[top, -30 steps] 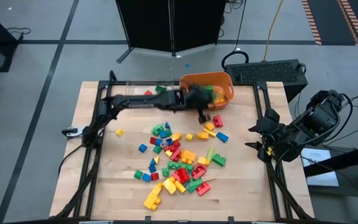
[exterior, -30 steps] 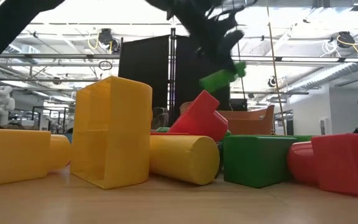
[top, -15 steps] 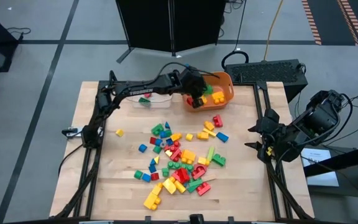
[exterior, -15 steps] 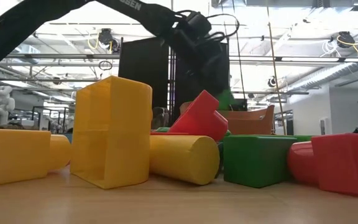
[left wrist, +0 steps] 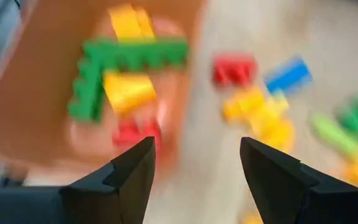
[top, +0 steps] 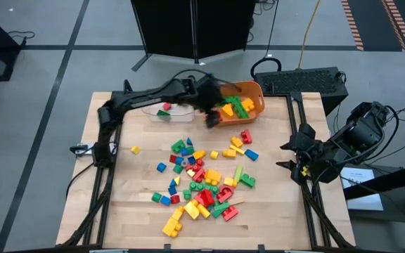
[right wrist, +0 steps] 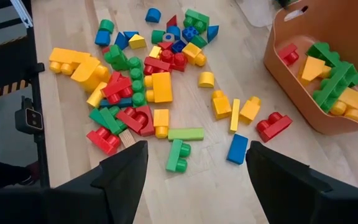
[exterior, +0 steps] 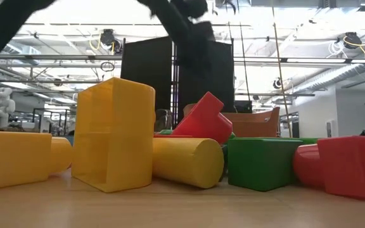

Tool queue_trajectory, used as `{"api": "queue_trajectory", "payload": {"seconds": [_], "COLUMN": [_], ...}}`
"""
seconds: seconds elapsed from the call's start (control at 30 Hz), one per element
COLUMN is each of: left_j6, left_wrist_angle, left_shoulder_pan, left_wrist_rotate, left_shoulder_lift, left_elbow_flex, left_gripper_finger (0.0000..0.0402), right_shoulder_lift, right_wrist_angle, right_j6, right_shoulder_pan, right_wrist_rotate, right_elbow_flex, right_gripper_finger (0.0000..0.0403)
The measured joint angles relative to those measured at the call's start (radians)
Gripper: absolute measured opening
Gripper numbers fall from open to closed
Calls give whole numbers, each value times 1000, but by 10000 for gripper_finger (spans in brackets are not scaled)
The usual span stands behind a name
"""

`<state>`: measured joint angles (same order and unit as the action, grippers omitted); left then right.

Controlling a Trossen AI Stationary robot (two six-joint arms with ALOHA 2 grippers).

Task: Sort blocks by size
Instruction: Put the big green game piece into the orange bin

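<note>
Several red, yellow, green and blue blocks (top: pixel 202 176) lie scattered on the middle of the wooden table; the right wrist view shows the same blocks (right wrist: pixel 148 81). An orange tub (top: pixel 257 98) at the far edge holds long green bricks (left wrist: pixel 135 53), yellow ones and a red one. My left gripper (top: pixel 208 118) hangs above the table at the tub's left rim. Its fingers (left wrist: pixel 197 146) are open, with nothing between them. My right gripper (top: pixel 290 154) waits open (right wrist: pixel 194 152) at the table's right edge.
A clear tray (top: pixel 181 116) with a red and a green block stands left of the tub at the far edge. A lone yellow block (top: pixel 136 150) lies toward the left. Bare wood shows along the left and near right. Big yellow, red and green blocks (exterior: pixel 114 133) fill the low view.
My left gripper carried a green brick over the orange tub and let it go; the brick is no longer in the fingers. The gripper has since moved a little toward the table's left, to the tub's left rim.
</note>
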<state>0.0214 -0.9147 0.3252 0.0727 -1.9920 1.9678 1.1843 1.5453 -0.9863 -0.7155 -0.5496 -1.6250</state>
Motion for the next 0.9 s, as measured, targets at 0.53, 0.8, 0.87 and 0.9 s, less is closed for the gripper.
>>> {"api": "queue_trajectory", "payload": {"seconds": [0.53, 0.8, 0.87, 0.9], "left_j6": [-430, -488, -491, -503], "left_wrist_angle": [-43, 170, 201, 213], "left_shoulder_pan": [-127, -175, -177, -176], "left_wrist_rotate": [-292, -310, -309, -311], "left_shoulder_lift": [578, 544, 517, 504], "left_elbow_flex": [-709, -939, -969, -975], "left_gripper_finger": [233, 233, 233, 233], "right_shoulder_lift": [19, 23, 23, 23], "right_wrist_angle": [-10, -16, -16, -16], "right_j6": [-26, -36, -47, -49], "right_shoulder_pan": [0, 0, 0, 0], "right_wrist_rotate": [-8, -33, -33, -33], "right_elbow_flex": [0, 0, 0, 0], "right_gripper_finger": [265, 265, 265, 265]}}
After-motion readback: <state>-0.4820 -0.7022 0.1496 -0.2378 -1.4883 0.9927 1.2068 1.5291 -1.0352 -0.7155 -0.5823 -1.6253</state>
